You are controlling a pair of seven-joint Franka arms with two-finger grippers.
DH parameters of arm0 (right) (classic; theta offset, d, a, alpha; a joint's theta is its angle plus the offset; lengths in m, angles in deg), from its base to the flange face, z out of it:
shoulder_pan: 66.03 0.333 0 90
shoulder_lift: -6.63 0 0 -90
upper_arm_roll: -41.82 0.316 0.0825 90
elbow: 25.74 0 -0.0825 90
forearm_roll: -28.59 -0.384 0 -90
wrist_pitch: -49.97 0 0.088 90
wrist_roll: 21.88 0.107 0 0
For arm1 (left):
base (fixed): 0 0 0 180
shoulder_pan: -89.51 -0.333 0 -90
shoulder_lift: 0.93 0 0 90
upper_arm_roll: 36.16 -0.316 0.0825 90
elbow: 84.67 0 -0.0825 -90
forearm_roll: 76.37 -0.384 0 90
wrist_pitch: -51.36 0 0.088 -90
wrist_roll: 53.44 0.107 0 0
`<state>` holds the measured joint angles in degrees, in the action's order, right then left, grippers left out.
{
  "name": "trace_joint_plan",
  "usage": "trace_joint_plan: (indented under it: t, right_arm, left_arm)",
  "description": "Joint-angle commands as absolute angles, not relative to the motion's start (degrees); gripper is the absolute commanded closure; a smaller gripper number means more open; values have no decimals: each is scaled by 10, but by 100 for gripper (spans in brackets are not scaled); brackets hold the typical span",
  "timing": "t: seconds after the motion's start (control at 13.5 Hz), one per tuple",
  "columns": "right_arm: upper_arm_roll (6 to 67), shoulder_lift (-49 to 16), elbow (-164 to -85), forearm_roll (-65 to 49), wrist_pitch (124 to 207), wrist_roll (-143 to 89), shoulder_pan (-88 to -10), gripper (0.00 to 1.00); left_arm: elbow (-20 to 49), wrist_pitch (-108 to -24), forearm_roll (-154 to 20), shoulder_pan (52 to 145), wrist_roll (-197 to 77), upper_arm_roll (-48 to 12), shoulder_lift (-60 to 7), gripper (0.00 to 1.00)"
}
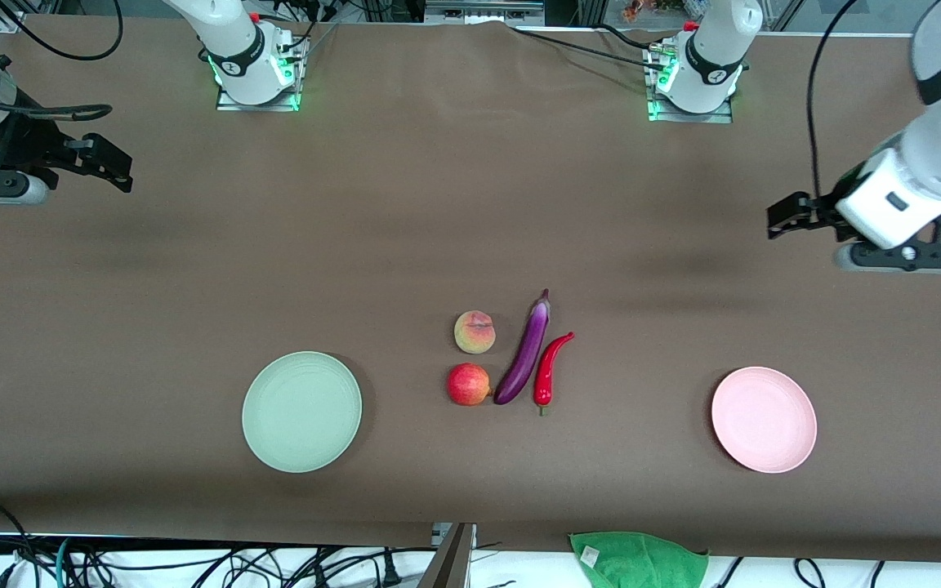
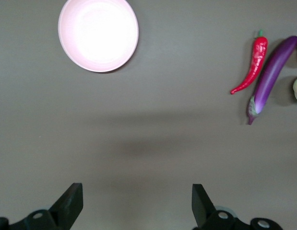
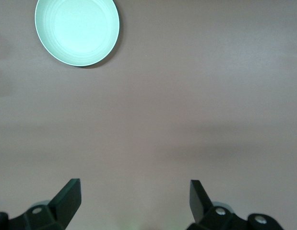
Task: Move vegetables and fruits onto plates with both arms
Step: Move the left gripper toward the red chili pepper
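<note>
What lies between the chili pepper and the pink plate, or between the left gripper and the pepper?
Nothing visible. Bare tabletop separates the chili pepper from the pink plate. The open left gripper hangs over bare table toward the left arm's end; the eggplant lies on the pepper's side toward the right arm's end.

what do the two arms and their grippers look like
Both arms are white with dark grey joint bands and green-lit bases, trailed by black cables. The left gripper and right gripper are black, each with two flat wedge-shaped fingers on a pale grey bar.
</note>
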<state>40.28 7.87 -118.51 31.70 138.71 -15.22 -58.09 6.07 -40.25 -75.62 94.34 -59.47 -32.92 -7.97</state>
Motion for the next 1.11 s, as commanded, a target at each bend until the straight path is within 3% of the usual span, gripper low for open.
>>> trace_joint_plan:
  t: [0.0,0.59,1.03]
  right_arm:
    - [402,76,-1173,313,1385,-147,-579,0]
    - [402,76,-1173,317,1388,-154,-578,0]
    - [403,76,-1169,316,1394,-154,-577,0]
  left_arm:
    - [78,-438,-743,964,-583,-332,-85,0]
    - [79,-613,-693,991,-589,-304,-239,0]
    - [70,-799,-693,1054,-684,-301,-376,0]
